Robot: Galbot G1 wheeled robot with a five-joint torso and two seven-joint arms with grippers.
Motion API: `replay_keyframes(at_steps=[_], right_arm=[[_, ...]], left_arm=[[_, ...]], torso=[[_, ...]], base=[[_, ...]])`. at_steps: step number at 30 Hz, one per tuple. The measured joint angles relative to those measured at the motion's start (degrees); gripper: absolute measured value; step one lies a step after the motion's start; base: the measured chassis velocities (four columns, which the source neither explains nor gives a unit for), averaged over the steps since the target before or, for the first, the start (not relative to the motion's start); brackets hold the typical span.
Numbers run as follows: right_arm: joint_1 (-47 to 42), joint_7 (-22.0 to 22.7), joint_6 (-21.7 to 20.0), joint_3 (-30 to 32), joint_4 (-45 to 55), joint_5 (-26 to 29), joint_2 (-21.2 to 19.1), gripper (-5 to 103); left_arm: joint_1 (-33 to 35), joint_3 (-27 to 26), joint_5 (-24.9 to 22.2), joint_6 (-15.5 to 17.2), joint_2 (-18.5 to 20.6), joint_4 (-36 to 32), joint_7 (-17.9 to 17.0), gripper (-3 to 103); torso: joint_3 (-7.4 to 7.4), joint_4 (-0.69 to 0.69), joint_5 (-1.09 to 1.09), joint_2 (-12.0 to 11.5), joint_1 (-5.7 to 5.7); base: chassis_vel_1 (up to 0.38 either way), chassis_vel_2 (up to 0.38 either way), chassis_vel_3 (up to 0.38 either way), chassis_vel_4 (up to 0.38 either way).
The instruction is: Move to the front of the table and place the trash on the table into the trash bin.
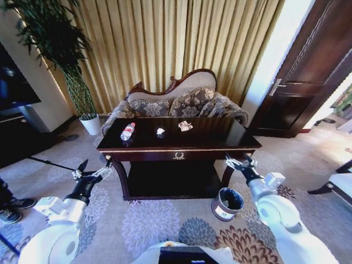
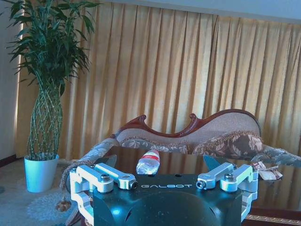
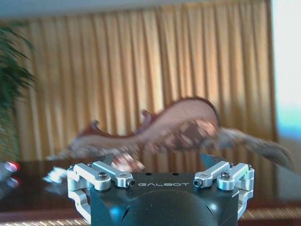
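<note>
Curtained room, table [image 1: 220, 144] centre frame carrying bottle [image 1: 127, 131] and paper scraps [image 1: 185, 126]; left claw [image 1: 89, 174] and right claw [image 1: 237, 163] open, empty, poised short of it, bin [image 1: 227, 204] lower right.

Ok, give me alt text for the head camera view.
A dark table holds a bottle and two paper scraps, sofa behind. Left gripper and right gripper hover open before it; a bin stands on the floor.

Right wrist view: bottle cut off, sofa [image 3: 178, 127] blurred
</note>
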Motion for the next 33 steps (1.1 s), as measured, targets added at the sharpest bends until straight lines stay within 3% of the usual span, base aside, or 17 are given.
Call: replay_keyframes(at_steps=[17, 33], right_arm=[[1.4, 0.1, -0.8, -0.9, -0.9, -1.6, -0.9, 100], [1.0, 0.1, -0.6, -1.3, -1.7, -1.5, -0.8, 100]], left_arm=[[-0.6, 0.2, 0.1, 1.8, 1.5, 0.0, -0.4, 100], [-0.9, -1.0, -0.7, 2.0, 2.0, 0.0, -0.5, 100]], torso=[[0.0, 0.0, 0.01, 0.0, -0.01], [0.02, 0.0, 0.01, 0.0, 0.04]], base=[[-0.013, 0.021, 0.018, -0.016], [-0.141, 0.141, 0.142, -0.142]])
